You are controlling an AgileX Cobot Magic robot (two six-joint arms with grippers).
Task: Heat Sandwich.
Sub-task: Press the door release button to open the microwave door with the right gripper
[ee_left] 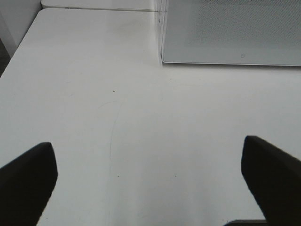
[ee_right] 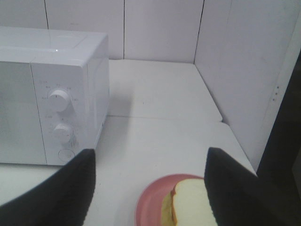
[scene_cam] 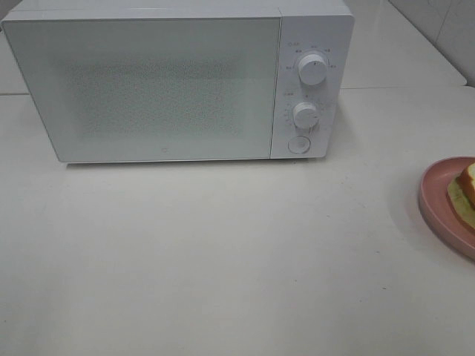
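The sandwich (scene_cam: 464, 194), white bread with a tan crust and a yellow-green layer, lies on a round pink plate (scene_cam: 438, 202) at the right edge of the exterior high view, partly cut off. In the right wrist view the sandwich (ee_right: 189, 204) and plate (ee_right: 153, 197) sit between and just beyond my open right gripper (ee_right: 149, 188). The white microwave (scene_cam: 178, 81) stands at the back with its door closed. My left gripper (ee_left: 150, 176) is open over bare table, with the microwave's door corner (ee_left: 230, 35) ahead of it. Neither gripper shows in the exterior high view.
Two round knobs (scene_cam: 312, 68) and a door button (scene_cam: 299, 144) sit on the microwave's right panel. A white wall (ee_right: 244, 80) rises close behind and to the right of the plate. The table's left edge (ee_left: 14, 56) shows in the left wrist view.
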